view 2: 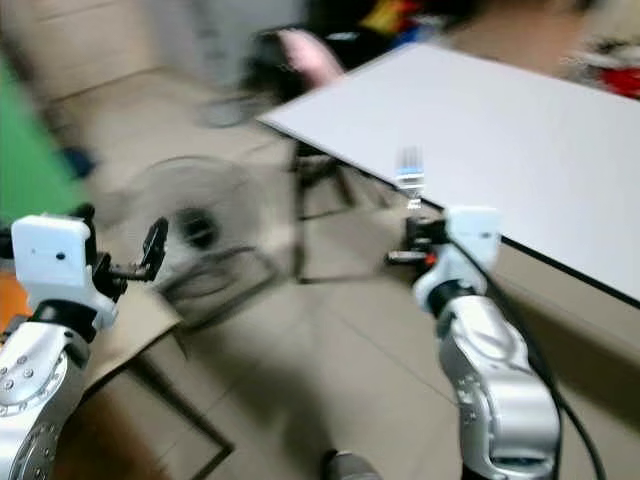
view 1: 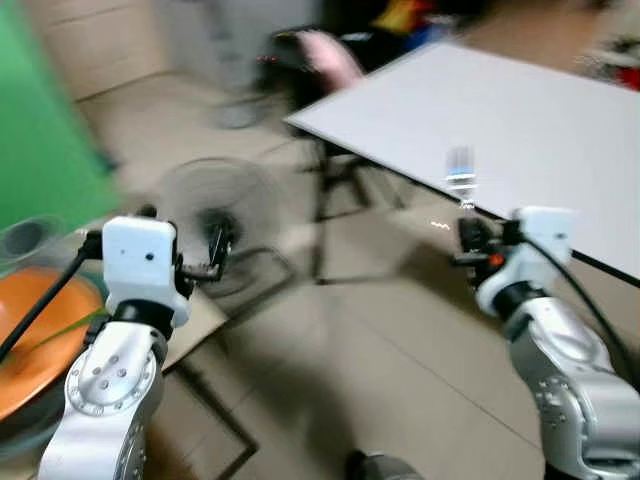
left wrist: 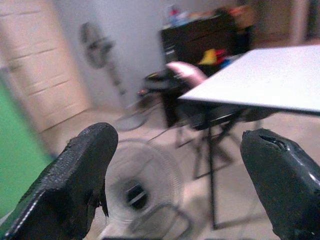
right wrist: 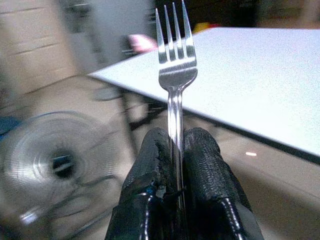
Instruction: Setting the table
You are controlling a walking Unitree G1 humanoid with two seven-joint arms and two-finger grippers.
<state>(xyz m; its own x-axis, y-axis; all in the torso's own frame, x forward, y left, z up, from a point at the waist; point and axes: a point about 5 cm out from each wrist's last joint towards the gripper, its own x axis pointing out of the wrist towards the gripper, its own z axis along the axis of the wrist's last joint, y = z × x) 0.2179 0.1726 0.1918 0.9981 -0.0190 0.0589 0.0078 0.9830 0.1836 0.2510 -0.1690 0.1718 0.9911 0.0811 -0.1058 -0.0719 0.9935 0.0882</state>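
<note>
At about nine o'clock in the blurred head views, an orange dish (view 1: pixel 40 340) is seen at the edge, behind the left arm. The left gripper (left wrist: pixel 175 180) is held up empty at about ten o'clock, its two black fingers (left wrist: pixel 75 185) spread wide apart. Just beyond it, on the tiled floor (view 1: pixel 400 370), a round floor fan (view 1: pixel 215 235) is seen lying low. At one to two o'clock a white table (view 1: pixel 520 120) on dark folding legs is placed, with a dark chair (left wrist: pixel 165 82) and a pink cloth (view 1: pixel 335 55) at twelve o'clock behind it. At about three o'clock the right gripper (right wrist: pixel 175 150) is raised just before the table's near edge, its fingers pressed together on the handle of a silver fork (right wrist: pixel 175 65), which is held about level, tines forward.
</note>
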